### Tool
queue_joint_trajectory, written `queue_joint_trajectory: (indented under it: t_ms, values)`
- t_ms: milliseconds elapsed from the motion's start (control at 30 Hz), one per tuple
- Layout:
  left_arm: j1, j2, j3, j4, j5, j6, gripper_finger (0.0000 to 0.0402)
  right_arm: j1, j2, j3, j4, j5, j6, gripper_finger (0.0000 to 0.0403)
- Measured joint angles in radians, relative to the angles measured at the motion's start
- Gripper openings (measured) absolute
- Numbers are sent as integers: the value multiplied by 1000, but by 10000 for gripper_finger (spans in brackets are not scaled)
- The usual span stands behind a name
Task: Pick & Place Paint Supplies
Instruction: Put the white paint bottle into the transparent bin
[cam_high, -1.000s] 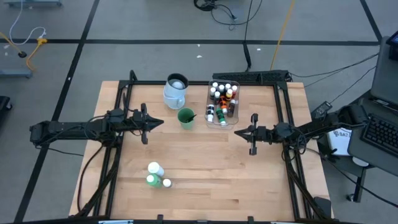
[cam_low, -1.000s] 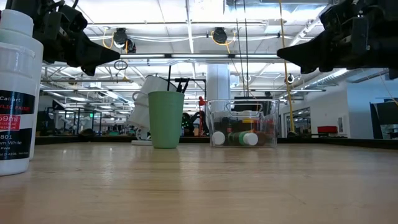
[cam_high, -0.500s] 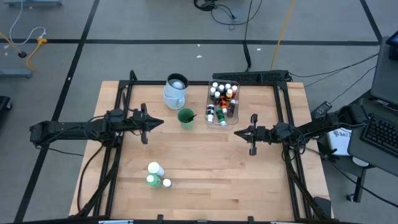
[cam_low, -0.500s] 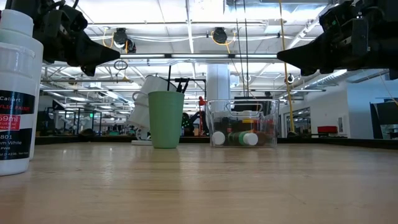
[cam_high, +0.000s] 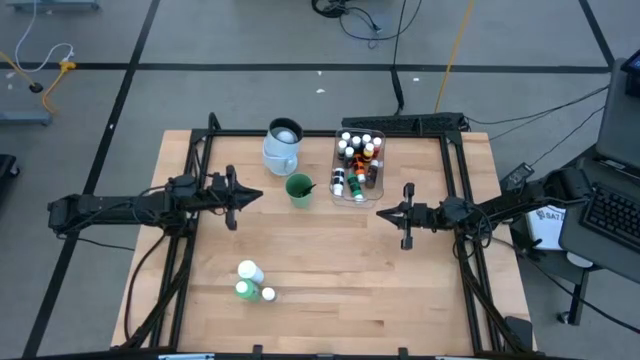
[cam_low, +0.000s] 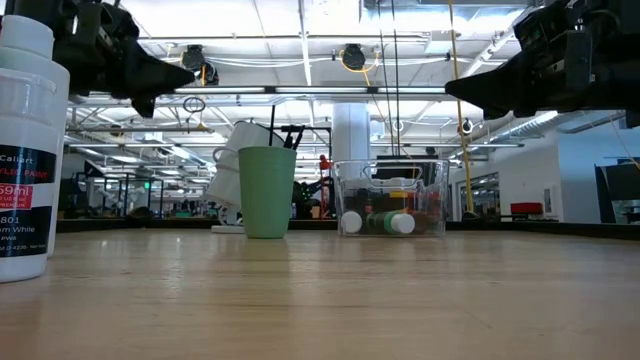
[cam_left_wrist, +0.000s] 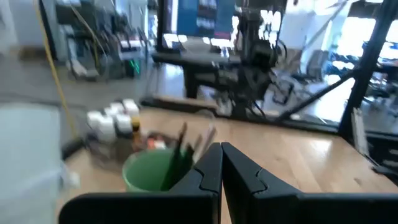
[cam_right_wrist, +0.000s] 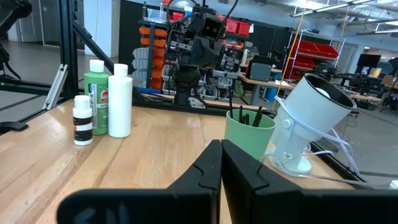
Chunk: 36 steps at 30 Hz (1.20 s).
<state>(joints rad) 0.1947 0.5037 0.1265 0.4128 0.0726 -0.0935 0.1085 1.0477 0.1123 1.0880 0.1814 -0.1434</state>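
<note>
Left claw (cam_high: 257, 196): closed, empty, above the worktop (cam_high: 330, 270); green cup (cam_high: 298, 188) of brushes just ahead.
Right claw (cam_high: 383, 212): closed, empty (clear tub (cam_high: 358, 165) just beyond).

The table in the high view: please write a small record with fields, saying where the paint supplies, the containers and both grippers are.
tub: clear tub at the far side, holding small paint bottles
cup: green cup with brushes, left of the tub
jug: pale-blue jug, behind the cup
loose bottles: white bottle, green bottle, one tiny bottle, standing together near the front
left gripper: shut, empty, above the table
right gripper: shut, empty, above the table
</note>
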Motion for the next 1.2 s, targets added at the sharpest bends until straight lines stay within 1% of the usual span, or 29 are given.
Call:
queue_joint_trajectory:
  t_ms: [100, 167, 267, 367, 400, 467, 567, 667, 733, 800, 967, 1100, 1200]
  values:
    - [0, 0, 1, 86, -25, -13, 8, 0, 0, 0, 9, 0, -9, 2]
    - [-4, 0, 27, 95, -5, -20, 8, 0, 0, 0, 12, 0, -21, 2]
    - [-47, 26, 118, 29, 20, 4, 8, 0, 0, 0, 30, 0, -29, 2]
    - [-140, 101, 247, -57, 13, 65, 8, 0, 0, 0, 46, 0, -34, 2]
    - [-178, 132, 292, -86, -10, 85, 8, 0, 0, 0, 47, 0, -34, 2]
    - [-250, 199, 393, -160, -96, 107, 8, 0, 0, 0, 44, 0, -34, 2]
    - [-341, 297, 559, -330, -278, 100, 8, 0, 0, 0, 43, 0, -34, 2]
    - [-398, 407, 737, -622, -445, 43, 8, 0, 0, 0, 36, -1, -34, 2]
    - [-418, 482, 847, -815, -475, -25, 8, 0, 0, 0, 35, -2, -34, 2]
    - [-429, 550, 943, -976, -461, -90, 8, 0, 0, 0, 33, -2, -34, 2]
    - [-462, 712, 1124, -1281, -322, -167, 8, 0, 0, 0, 33, -2, -37, 2]
    - [-488, 816, 1208, -1417, -219, -182, 8, 0, 0, 0, 36, -3, -37, 2]
    - [-513, 882, 1238, -1476, -202, -182, 8, 0, 0, 0, 37, -3, -37, 2]
